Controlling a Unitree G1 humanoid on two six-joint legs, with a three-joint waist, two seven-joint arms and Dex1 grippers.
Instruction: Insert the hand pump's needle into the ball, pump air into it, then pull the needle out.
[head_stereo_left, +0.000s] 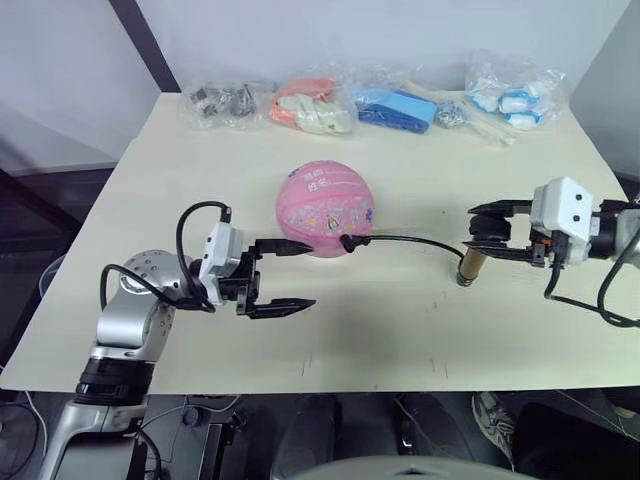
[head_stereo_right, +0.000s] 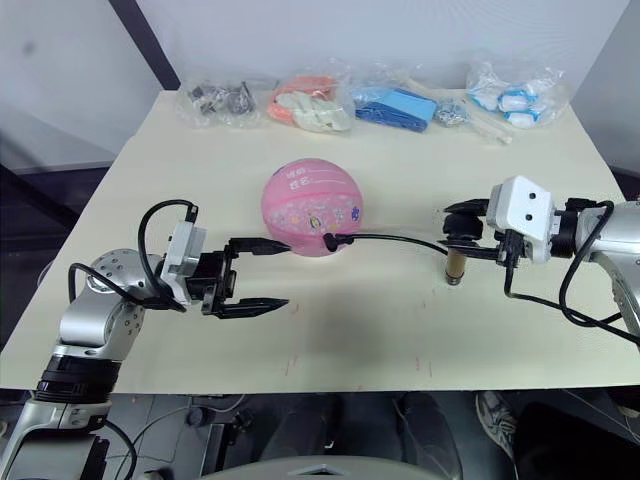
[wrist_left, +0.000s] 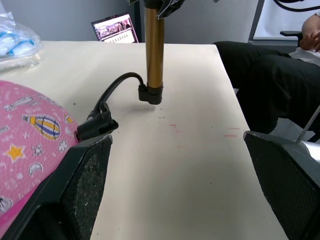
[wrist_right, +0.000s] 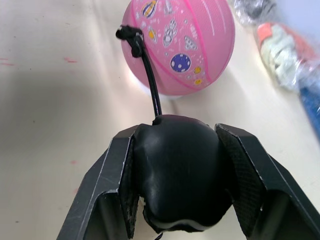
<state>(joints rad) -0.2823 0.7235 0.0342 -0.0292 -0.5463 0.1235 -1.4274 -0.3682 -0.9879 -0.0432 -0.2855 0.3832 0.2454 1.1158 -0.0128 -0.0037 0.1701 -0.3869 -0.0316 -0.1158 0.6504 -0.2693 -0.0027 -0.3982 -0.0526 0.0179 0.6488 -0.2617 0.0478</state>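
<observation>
Pink ball sits mid-desk, the hose end fitting touching its right side. Right gripper pinches the top of the hand pump, which stands upright toward the right edge. Left gripper hangs spread just left of the ball, holding nothing

We cannot make out the needle: the black hose end presses against the ball, hiding any pin. The right fingers hold the hand pump handle, and its rounded shape is plain to see. The contents of the clear bags along the bench are too small for us to identify. The picture edge crops a seated person.
</observation>
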